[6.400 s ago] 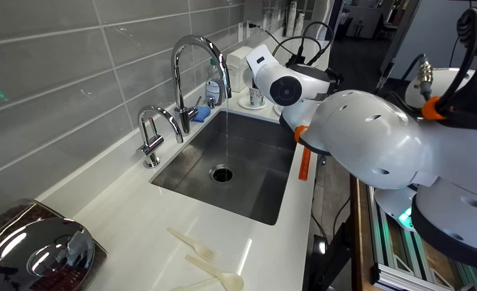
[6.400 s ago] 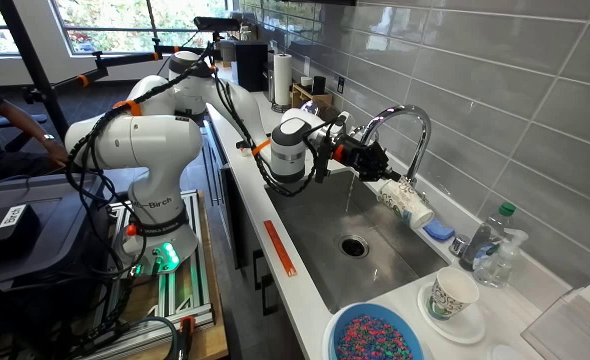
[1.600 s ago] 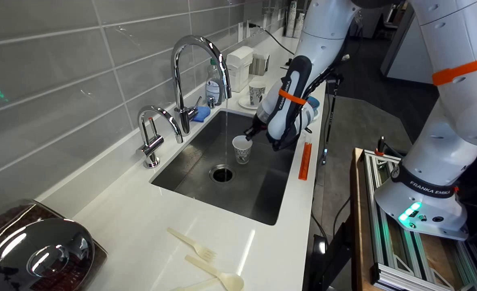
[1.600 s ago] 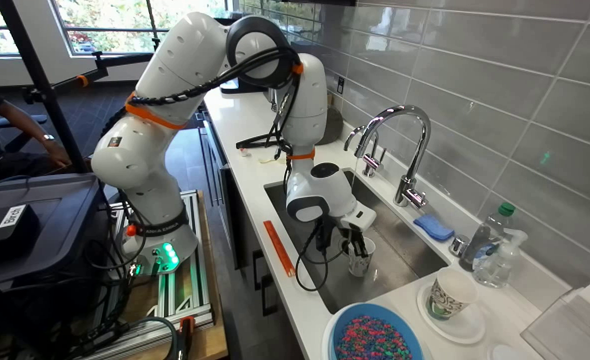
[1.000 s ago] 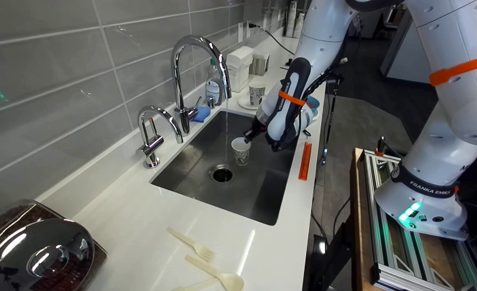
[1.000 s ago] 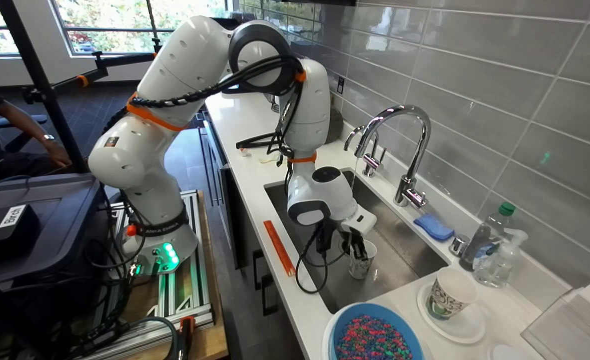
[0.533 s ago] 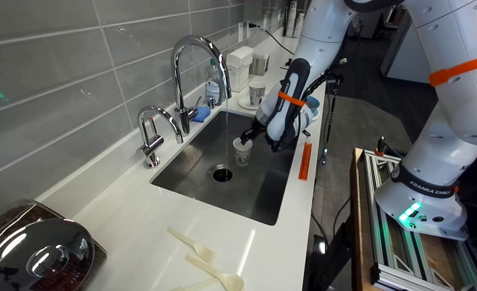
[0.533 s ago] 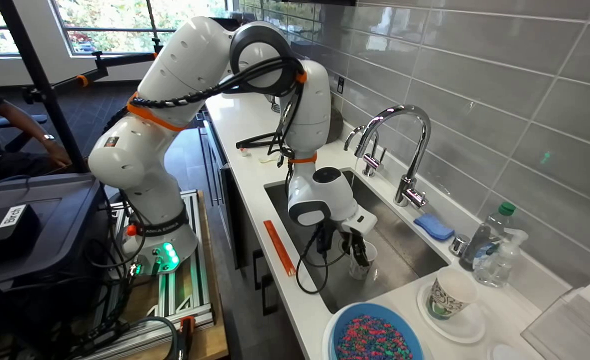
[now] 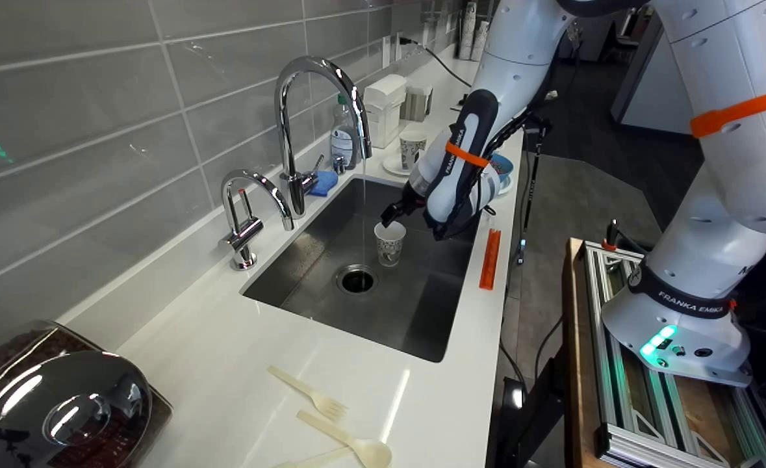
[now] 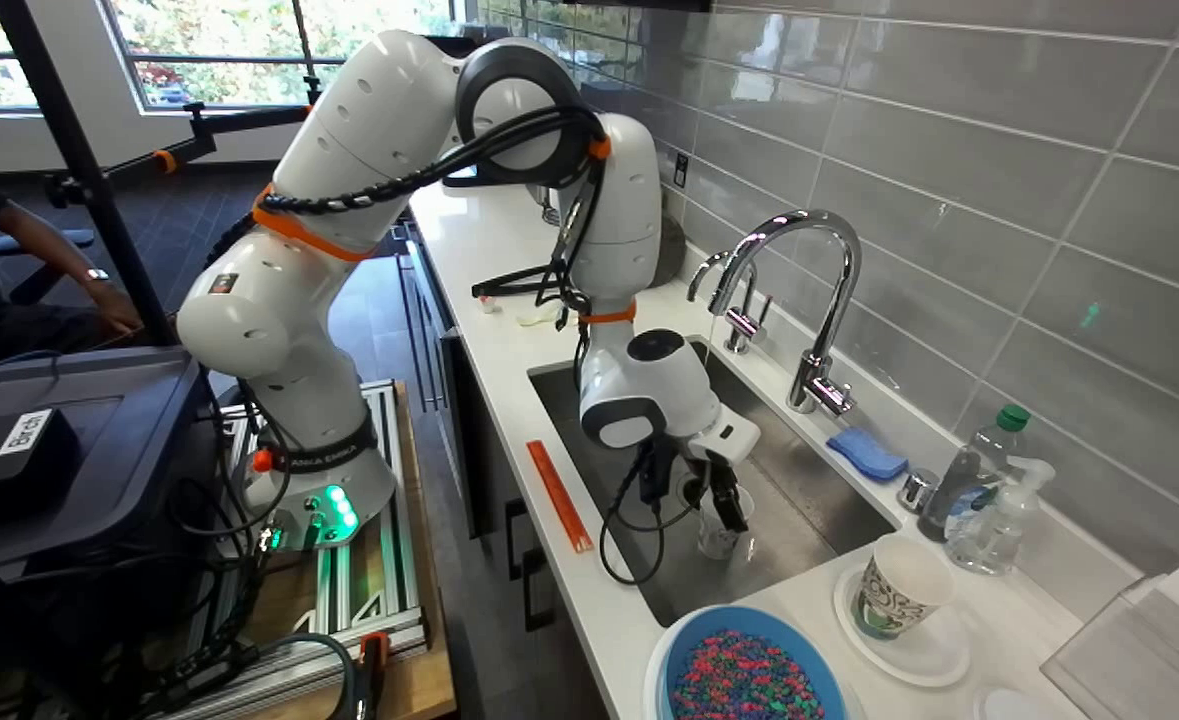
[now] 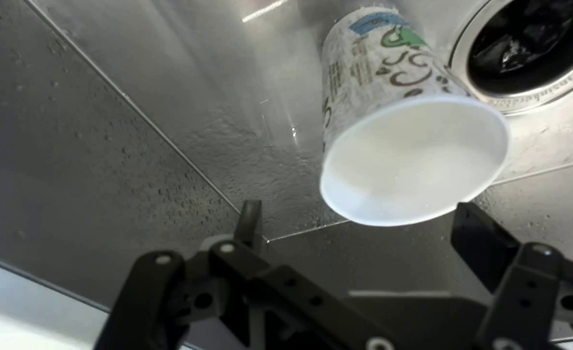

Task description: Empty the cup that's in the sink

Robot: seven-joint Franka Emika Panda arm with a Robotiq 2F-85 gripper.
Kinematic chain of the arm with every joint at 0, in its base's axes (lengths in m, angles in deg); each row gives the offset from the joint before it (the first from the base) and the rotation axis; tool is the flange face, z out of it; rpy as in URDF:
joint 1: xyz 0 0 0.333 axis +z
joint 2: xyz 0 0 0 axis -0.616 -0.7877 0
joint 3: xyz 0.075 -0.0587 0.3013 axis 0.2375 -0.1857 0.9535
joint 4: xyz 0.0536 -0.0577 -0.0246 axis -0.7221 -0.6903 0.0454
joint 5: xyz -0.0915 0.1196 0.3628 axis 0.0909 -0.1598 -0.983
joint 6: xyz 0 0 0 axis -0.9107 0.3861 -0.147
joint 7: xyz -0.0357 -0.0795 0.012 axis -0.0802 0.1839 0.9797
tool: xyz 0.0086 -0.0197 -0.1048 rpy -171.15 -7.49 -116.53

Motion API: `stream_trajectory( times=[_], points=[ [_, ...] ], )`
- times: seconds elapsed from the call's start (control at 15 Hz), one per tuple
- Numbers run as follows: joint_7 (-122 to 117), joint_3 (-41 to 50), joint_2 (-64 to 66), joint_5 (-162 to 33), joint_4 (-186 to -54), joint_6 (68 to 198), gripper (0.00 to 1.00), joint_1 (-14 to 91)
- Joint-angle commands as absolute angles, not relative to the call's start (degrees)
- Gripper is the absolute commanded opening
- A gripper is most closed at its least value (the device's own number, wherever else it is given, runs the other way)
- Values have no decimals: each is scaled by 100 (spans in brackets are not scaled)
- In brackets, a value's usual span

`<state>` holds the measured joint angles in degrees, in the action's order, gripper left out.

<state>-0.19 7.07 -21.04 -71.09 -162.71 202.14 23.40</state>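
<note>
Evidently, my gripper (image 11: 359, 214) is spread wide near the rim of the cup (image 11: 410, 131), upright in the sink (image 9: 395, 315).
I read "FRANKA EMIKA" on my base (image 9: 707, 335) and "Birch" on a black box (image 10: 9, 457) that only an exterior view shows; the wrist view alone brings out blurred lettering, seemingly "insinkerator", around the drain (image 11: 529, 48); whether I touch the cup, I cannot tell.

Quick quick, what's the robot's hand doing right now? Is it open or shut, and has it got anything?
Gripper: open, fingers apart, holding nothing; the cup stands in the sink.
</note>
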Motion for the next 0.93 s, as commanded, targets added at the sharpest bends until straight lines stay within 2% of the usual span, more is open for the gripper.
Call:
stream_trajectory(
  times=[0.0, 0.87],
  points=[
    [-17, 581, -1954, -6987, -16371, 20251, 100, 2438],
    [714, -127, -631, -7017, -17126, 19744, 100, 3138]
  ],
)
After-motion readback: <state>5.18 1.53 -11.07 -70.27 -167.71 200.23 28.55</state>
